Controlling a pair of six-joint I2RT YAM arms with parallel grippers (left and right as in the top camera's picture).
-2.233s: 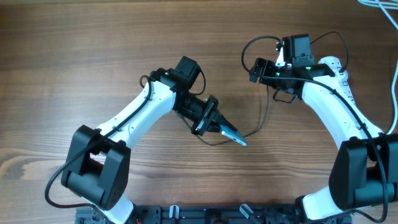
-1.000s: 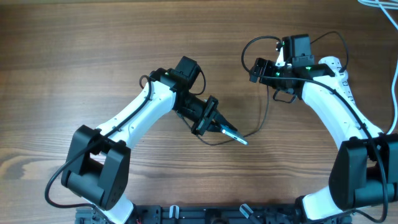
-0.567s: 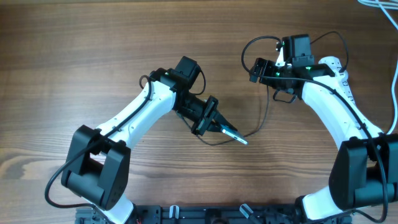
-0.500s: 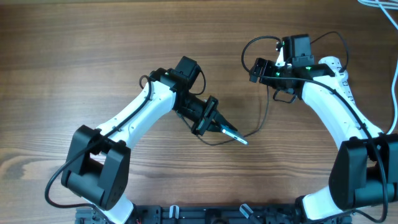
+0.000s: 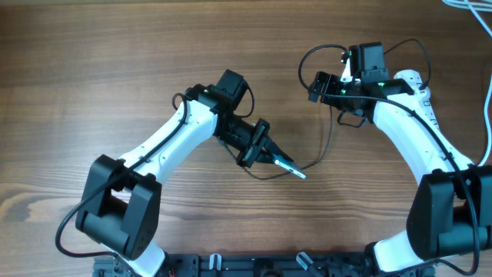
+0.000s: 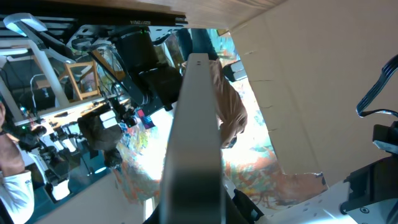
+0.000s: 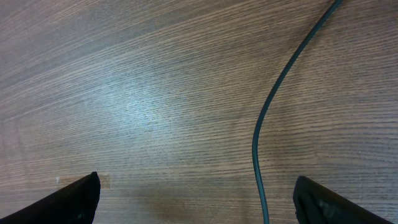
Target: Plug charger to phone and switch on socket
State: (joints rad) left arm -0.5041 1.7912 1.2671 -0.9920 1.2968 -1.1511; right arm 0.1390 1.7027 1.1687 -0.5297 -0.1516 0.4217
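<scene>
My left gripper (image 5: pixel 265 154) is shut on the phone (image 5: pixel 287 165), which sticks out edge-on toward the lower right and shows a light blue tip. In the left wrist view the phone (image 6: pixel 193 124) is a grey slab rising from the jaws of the left gripper (image 6: pixel 191 214). The charger (image 5: pixel 330 135) is a thin black cable lying on the table. It curves from under the right arm down past the phone's free end and on under the left gripper; its connector tip is not discernible. My right gripper (image 5: pixel 314 86) is open above the wood. In the right wrist view the right gripper (image 7: pixel 199 204) straddles the charger (image 7: pixel 260 149). The socket is out of view.
A white cord (image 5: pixel 463 8) crosses the table's far right corner. Another pale cord (image 5: pixel 487 100) runs along the right edge. The wooden table (image 5: pixel 115 69) stretches left and behind both arms. The arm bases stand at the front edge.
</scene>
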